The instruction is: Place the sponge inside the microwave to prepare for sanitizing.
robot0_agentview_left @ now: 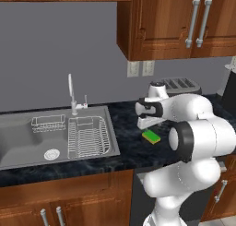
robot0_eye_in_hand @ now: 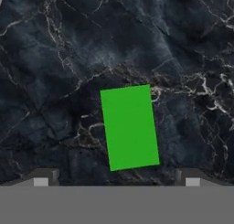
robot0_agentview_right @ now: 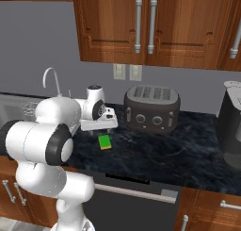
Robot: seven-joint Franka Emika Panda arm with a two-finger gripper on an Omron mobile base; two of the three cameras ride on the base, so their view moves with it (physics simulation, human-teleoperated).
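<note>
Gripper [robot0_eye_in_hand: 116, 179] with jaws spread wide and empty; in the hand view one fingertip [robot0_eye_in_hand: 41, 178] stands at each side of the bottom edge, and the sponge [robot0_eye_in_hand: 130, 127] lies between and beyond them, apart from both. The sponge shows its green top, long axis running away from the hand and slightly skewed. It rests flat on the dark marbled counter [robot0_eye_in_hand: 55, 72].

In the left base view the gripper [robot0_agentview_left: 150, 122] hangs just above the sponge [robot0_agentview_left: 151, 137], whose yellow lower layer shows along its near edge. To the left, set into the counter [robot0_agentview_left: 124, 146], is the sink [robot0_agentview_left: 27, 142], with a wire rack [robot0_agentview_left: 88, 137] in its right part and a tap [robot0_agentview_left: 72, 93] behind.

In the right base view the sponge [robot0_agentview_right: 105, 142] lies near the counter's front edge, left of and in front of the toaster [robot0_agentview_right: 152, 108]. Wall sockets [robot0_agentview_right: 128, 72] sit above it, under the wooden cupboards [robot0_agentview_right: 146, 27]. A dark appliance [robot0_agentview_right: 230, 126] stands at far right.
</note>
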